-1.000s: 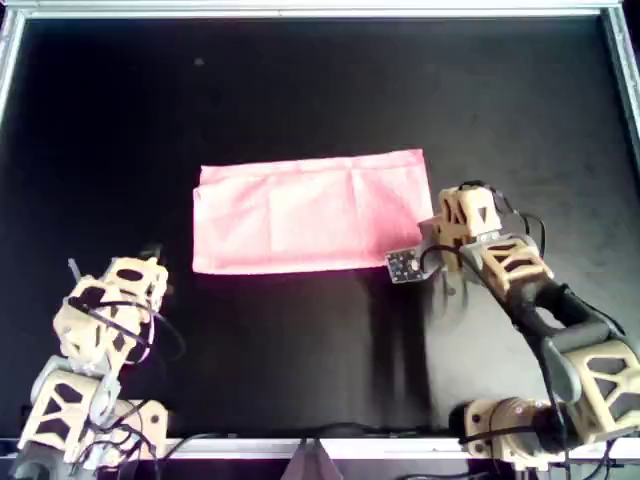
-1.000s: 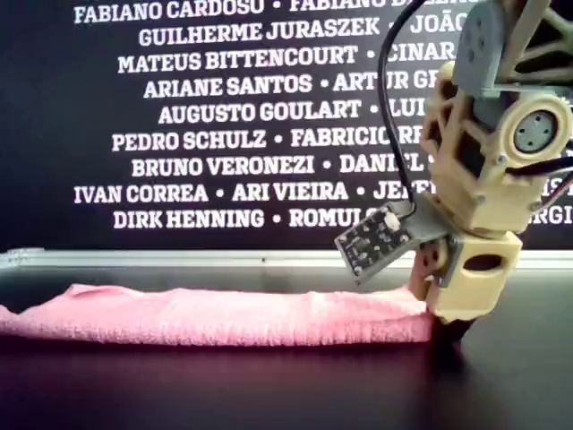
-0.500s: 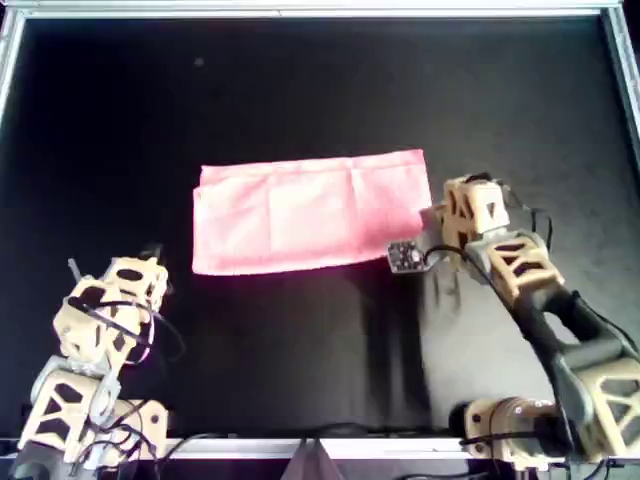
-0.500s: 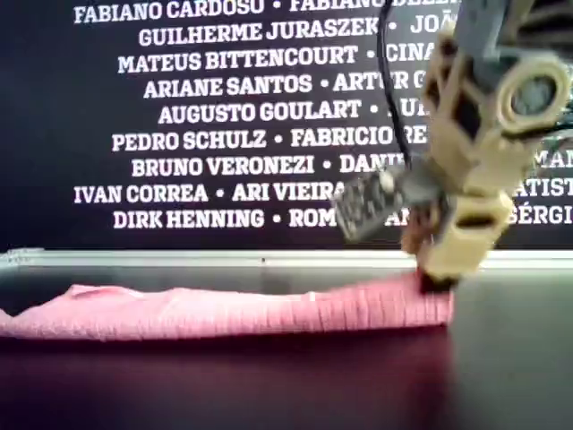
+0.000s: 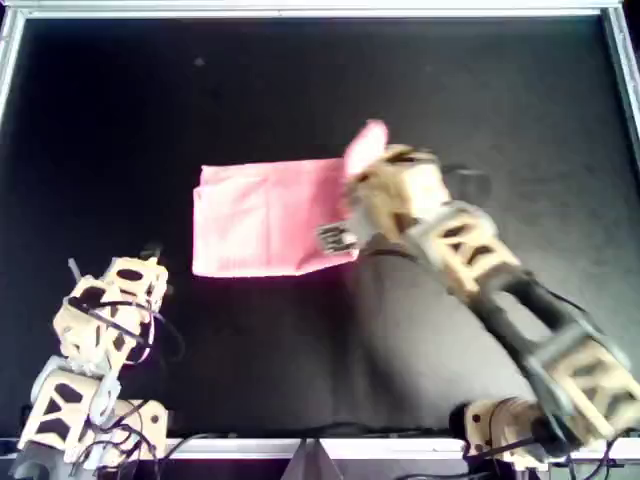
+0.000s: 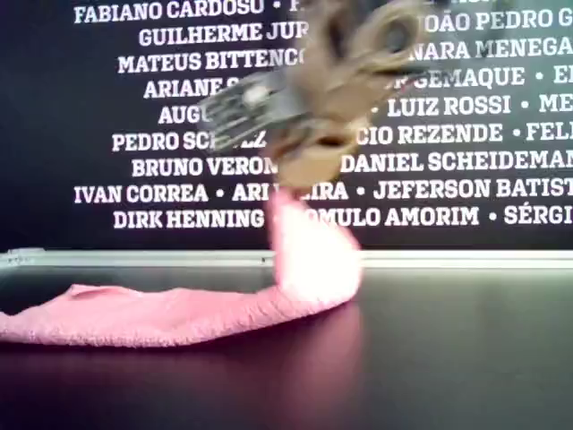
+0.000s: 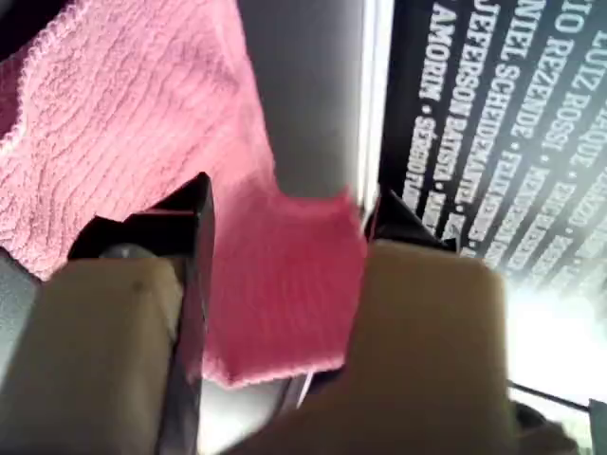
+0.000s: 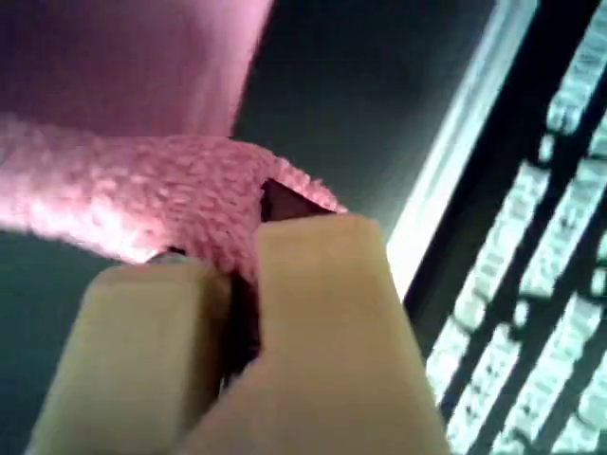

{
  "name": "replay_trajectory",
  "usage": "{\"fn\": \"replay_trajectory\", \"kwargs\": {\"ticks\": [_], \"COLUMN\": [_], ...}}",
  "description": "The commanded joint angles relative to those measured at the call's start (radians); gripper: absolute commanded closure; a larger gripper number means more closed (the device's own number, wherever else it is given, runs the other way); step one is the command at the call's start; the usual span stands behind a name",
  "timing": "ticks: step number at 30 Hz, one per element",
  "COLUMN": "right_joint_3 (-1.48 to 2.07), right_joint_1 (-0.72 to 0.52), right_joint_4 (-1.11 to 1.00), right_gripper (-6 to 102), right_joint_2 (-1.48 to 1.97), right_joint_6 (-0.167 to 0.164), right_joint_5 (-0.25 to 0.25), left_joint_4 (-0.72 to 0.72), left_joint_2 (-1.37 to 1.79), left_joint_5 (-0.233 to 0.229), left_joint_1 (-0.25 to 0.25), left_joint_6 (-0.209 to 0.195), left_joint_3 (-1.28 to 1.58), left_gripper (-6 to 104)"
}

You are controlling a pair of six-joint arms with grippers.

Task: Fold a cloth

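The light pink cloth (image 5: 255, 215) lies folded into a strip on the black table. Its end at the overhead view's right is lifted and curled back over the rest. My second gripper (image 5: 372, 172) is shut on that raised end and holds it above the strip. The exterior view shows the second gripper (image 6: 309, 170), blurred, with the cloth (image 6: 313, 260) hanging from it. The second wrist view shows the jaws (image 8: 237, 246) pinching pink fabric (image 8: 114, 190). My first gripper (image 5: 140, 268) rests at the overhead view's lower left, apart from the cloth. It is open (image 7: 289, 204), with the cloth (image 7: 142, 114) beyond it.
The black table has a metal rim (image 5: 300, 10) along its far edge and sides. A dark banner with white names (image 6: 179, 116) stands behind the table. Both arm bases sit at the table's near edge.
My second gripper has risen with the cloth's end and carried it toward the overhead view's left, over the rest of the strip. The first arm has not moved.
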Motion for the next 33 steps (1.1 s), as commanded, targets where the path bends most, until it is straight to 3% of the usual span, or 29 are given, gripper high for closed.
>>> {"fn": "replay_trajectory", "kwargs": {"ticks": [1, 8, 17, 33], "right_joint_3": [-0.241, -0.638, -1.043, -1.126], "right_joint_1": [0.058, 0.175, 0.285, 0.407], "right_joint_4": [-0.043, -0.041, -0.043, -0.043], "right_gripper": [94, 94, 94, 93], "right_joint_2": [-0.094, -0.393, -0.681, -0.928], "right_joint_6": [0.002, -0.012, 0.002, 0.005], "right_joint_5": [0.003, 0.003, 0.000, 0.000], "left_joint_4": [-0.014, -0.014, -0.014, -0.014], "left_joint_2": [0.008, 0.008, 0.008, 0.008], "left_joint_5": [0.002, 0.002, 0.002, 0.002], "left_joint_1": [0.023, 0.023, 0.023, 0.023], "left_joint_6": [0.005, 0.005, 0.005, 0.005], "left_joint_3": [-0.014, -0.014, -0.014, -0.014], "left_gripper": [37, 37, 37, 37]}}
